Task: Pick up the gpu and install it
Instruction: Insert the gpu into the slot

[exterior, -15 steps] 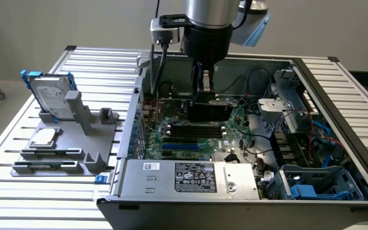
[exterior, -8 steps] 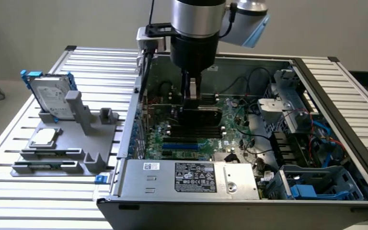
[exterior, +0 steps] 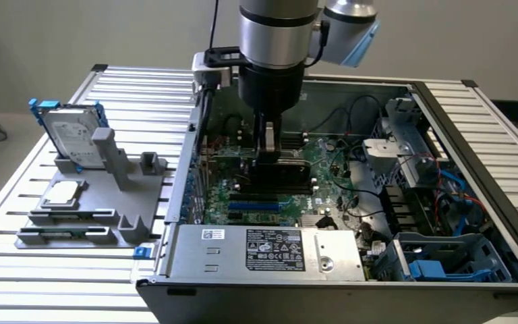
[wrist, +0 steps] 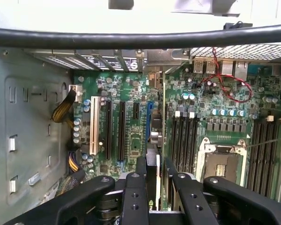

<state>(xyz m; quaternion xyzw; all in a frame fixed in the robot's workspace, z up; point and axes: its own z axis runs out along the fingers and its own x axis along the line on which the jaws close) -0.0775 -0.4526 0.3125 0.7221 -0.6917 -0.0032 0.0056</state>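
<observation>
Gripper (wrist: 155, 163) clamped on gpu (exterior: 284, 177), card upright and edge-on between the fingers, inside the computer case (exterior: 331, 297), just over the motherboard (wrist: 122, 122) slots. Hard drive (exterior: 68, 138) stands on the desk (exterior: 52, 283) beside the case.

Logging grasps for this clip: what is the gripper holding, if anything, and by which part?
The gpu, pinched by the gripper along its upper edge, above the motherboard.

A slatted metal surface (exterior: 25, 270) carried an open computer case (exterior: 331, 300), which covered its middle and reached toward the edge at the exterior view's right. A grey holder block (exterior: 88, 202) lay near the exterior view's left edge, and a small blue piece (exterior: 139, 252) sat between the two, just beside the case's corner.
</observation>
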